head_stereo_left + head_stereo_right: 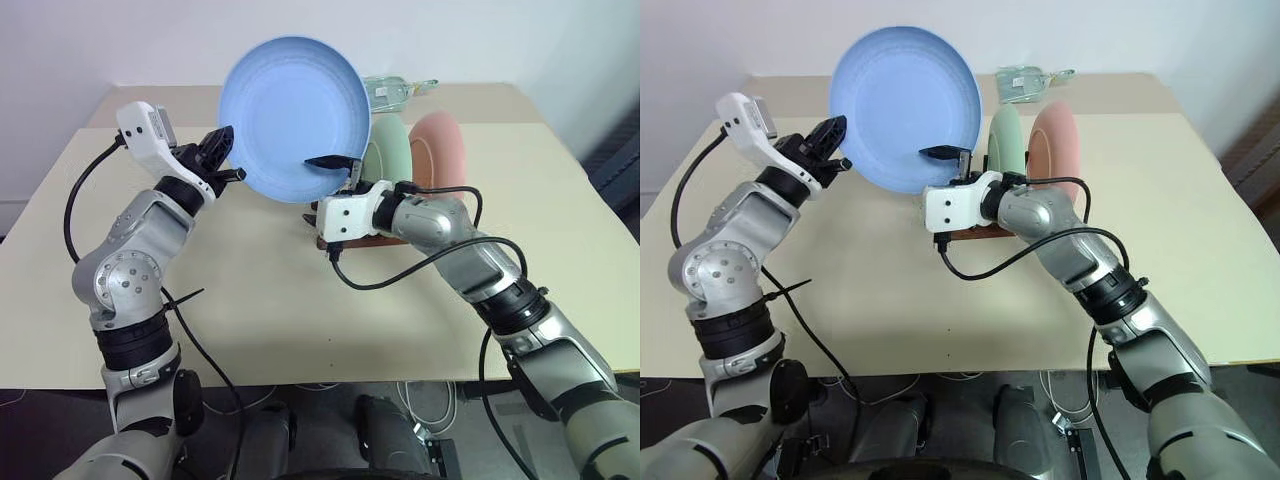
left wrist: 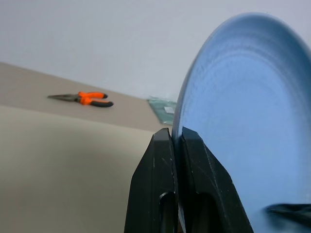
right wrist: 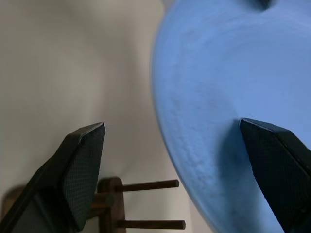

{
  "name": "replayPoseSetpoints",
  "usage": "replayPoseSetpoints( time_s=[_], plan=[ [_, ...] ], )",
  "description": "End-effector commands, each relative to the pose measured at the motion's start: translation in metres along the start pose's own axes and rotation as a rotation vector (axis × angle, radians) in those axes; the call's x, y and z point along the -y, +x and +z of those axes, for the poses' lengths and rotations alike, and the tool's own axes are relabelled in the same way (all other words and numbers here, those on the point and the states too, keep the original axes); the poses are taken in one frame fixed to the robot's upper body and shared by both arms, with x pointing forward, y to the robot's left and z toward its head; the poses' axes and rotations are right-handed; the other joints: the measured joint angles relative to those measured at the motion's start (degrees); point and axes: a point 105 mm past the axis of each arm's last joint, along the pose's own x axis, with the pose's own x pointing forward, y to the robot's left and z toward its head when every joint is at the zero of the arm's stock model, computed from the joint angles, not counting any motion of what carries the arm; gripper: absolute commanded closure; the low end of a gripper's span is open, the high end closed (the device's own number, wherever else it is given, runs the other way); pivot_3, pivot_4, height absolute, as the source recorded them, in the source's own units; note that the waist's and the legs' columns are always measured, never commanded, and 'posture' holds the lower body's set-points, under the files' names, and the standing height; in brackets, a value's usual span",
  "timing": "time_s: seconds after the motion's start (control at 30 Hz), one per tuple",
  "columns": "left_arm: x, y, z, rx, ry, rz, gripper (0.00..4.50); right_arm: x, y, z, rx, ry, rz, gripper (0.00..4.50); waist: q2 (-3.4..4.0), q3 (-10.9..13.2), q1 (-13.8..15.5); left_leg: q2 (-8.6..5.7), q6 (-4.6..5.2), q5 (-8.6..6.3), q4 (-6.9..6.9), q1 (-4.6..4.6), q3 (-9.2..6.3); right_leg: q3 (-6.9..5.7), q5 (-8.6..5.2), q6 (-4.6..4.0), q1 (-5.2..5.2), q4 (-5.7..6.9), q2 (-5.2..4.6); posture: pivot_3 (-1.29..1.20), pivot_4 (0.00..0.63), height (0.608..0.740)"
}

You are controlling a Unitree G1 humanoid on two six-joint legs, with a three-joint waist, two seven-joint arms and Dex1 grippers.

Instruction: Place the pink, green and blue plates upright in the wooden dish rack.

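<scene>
The left pincer (image 1: 228, 160) is clamped on the left rim of the blue plate (image 1: 295, 115), holding it upright above the worktop (image 1: 260, 300). The right pincer (image 3: 170, 160) stands open astride the plate's lower right rim, just near of the wooden dish rack (image 3: 141, 204), where the green plate (image 1: 1005, 140) and pink plate (image 1: 1055, 150) stand.

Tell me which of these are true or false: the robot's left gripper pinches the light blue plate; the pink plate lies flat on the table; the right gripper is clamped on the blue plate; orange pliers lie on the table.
1. The left gripper is shut on the rim of the round light blue plastic plate. True.
2. The salmon pink plate lies flat on the table. False: it stands upright in the dark wooden dish rack, beside the mint green plate.
3. The right gripper is clamped on the blue plate. False: its fingers stand open around the plate's edge.
4. Orange-handled pliers lie on the beige table. True.
</scene>
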Motion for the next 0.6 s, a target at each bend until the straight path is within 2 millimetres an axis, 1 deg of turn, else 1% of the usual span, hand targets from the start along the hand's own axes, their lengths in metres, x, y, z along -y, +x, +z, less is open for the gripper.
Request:
replayPoseSetpoints(
  time_s=[0.03, 0.1, 0.17, 0.2, 0.23, 0.27, 0.33, 0.37, 0.4, 0.43, 0.47, 0.5, 0.53, 0.6],
  plan=[
    [0.017, -0.005, 0.023, 0.066, 0.018, -0.071, 4.5, 0.019, 0.002, 0.0, -0.007, -0.095, -0.072, 1.33, 0.0, 0.0, 0.0, 0.0, -0.01, 0.01, 0.0, 0.0, 0.0, 0.0, 0.0, 0.0, 0.0, 0.0, 0.0, 0.0, 0.15, 0.74],
    [0.017, -0.007, 0.024, 0.073, -0.001, -0.078, 4.5, 0.022, 0.002, -0.001, -0.007, -0.112, -0.09, 2.29, 0.0, 0.0, 0.0, 0.0, -0.01, 0.01, 0.01, 0.0, -0.02, 0.0, 0.0, 0.0, 0.0, 0.01, 0.01, 0.0, 0.15, 0.74],
    [0.016, -0.009, 0.027, 0.102, -0.038, -0.088, 3.83, 0.026, 0.002, 0.002, 0.007, -0.127, -0.11, 3.42, 0.0, 0.0, 0.0, 0.0, -0.02, 0.01, 0.0, 0.0, -0.02, 0.0, 0.0, 0.0, 0.0, 0.0, 0.01, 0.0, 0.15, 0.74],
    [0.016, -0.01, 0.03, 0.123, -0.06, -0.088, 3.53, 0.027, 0.002, 0.004, 0.018, -0.135, -0.119, 3.86, 0.0, 0.0, 0.0, 0.0, -0.04, 0.02, 0.0, 0.01, -0.02, 0.0, 0.0, 0.0, 0.0, 0.0, 0.01, 0.0, 0.15, 0.74],
    [0.015, -0.011, 0.032, 0.137, -0.073, -0.087, 3.03, 0.028, 0.002, 0.005, 0.025, -0.141, -0.124, 4.37, 0.0, 0.0, 0.0, 0.0, -0.05, 0.03, 0.0, 0.0, -0.02, 0.01, 0.0, 0.0, 0.01, 0.0, 0.01, 0.0, 0.15, 0.74],
    [0.011, -0.01, 0.042, 0.189, -0.109, -0.063, 2.55, 0.03, 0.001, 0.008, 0.038, -0.141, -0.135, 4.5, -0.01, 0.0, 0.0, 0.0, -0.05, 0.03, 0.0, 0.0, -0.02, 0.01, 0.0, -0.01, 0.01, 0.0, 0.01, 0.0, 0.15, 0.74],
    [-0.01, -0.012, 0.066, 0.323, -0.196, 0.028, 1.56, 0.035, 0.0, 0.018, 0.09, -0.097, -0.173, 4.5, -0.06, 0.1, 0.1, 0.0, -0.07, 0.04, 0.0, 0.01, -0.02, 0.02, 0.0, -0.01, 0.01, 0.01, 0.01, 0.0, 0.15, 0.74],
    [-0.017, -0.014, 0.072, 0.365, -0.223, 0.058, 1.05, 0.037, -0.001, 0.022, 0.108, -0.078, -0.187, 4.5, -0.15, 0.1, 0.0, 0.01, -0.07, 0.04, 0.01, 0.01, -0.05, 0.01, 0.01, -0.01, 0.01, 0.01, 0.04, 0.0, 0.15, 0.74],
    [-0.029, -0.017, 0.08, 0.409, -0.246, 0.104, 0.62, 0.04, -0.002, 0.025, 0.129, -0.051, -0.208, 4.5, -0.16, 0.1, -0.1, 0.03, -0.1, 0.06, -0.01, 0.0, -0.08, 0.0, 0.04, -0.06, -0.01, -0.01, 0.09, 0.0, 0.15, 0.74],
    [-0.036, -0.019, 0.084, 0.434, -0.26, 0.133, 0.62, 0.042, -0.004, 0.027, 0.141, -0.036, -0.221, 4.5, -0.15, 0.1, -0.1, 0.04, -0.12, 0.07, -0.02, 0.03, -0.07, 0.01, 0.04, -0.07, 0.0, -0.01, 0.1, 0.0, 0.15, 0.74],
    [-0.05, -0.024, 0.089, 0.458, -0.218, 0.191, 0.62, 0.046, -0.007, 0.032, 0.174, 0.036, -0.248, 4.5, -0.15, 0.1, -0.1, 0.04, -0.2, 0.11, -0.04, 0.05, -0.07, 0.02, 0.04, -0.07, 0.01, -0.01, 0.1, 0.0, 0.15, 0.74],
    [-0.061, -0.029, 0.089, 0.454, -0.132, 0.239, 0.62, 0.051, -0.012, 0.037, 0.217, 0.132, -0.277, 4.5, -0.16, 0.1, -0.1, 0.04, -0.22, 0.13, -0.05, 0.05, -0.06, 0.02, 0.04, -0.07, 0.01, -0.02, 0.1, 0.0, 0.15, 0.74],
    [-0.07, -0.033, 0.084, 0.416, -0.007, 0.274, 0.62, 0.057, -0.018, 0.042, 0.266, 0.253, -0.301, 4.5, -0.14, 0.1, -0.3, 0.04, -0.26, 0.15, -0.06, 0.04, -0.08, 0.01, 0.04, -0.07, 0.01, -0.02, 0.12, 0.0, 0.15, 0.74],
    [-0.079, -0.037, 0.058, 0.29, 0.174, 0.28, 0.62, 0.063, -0.031, 0.052, 0.369, 0.505, -0.307, 4.5, -0.11, 0.1, -0.3, 0.06, -0.3, 0.17, -0.11, 0.08, -0.01, 0.12, 0.05, -0.07, -0.02, 0.0, 0.17, 0.0, 0.15, 0.74]
  ],
)
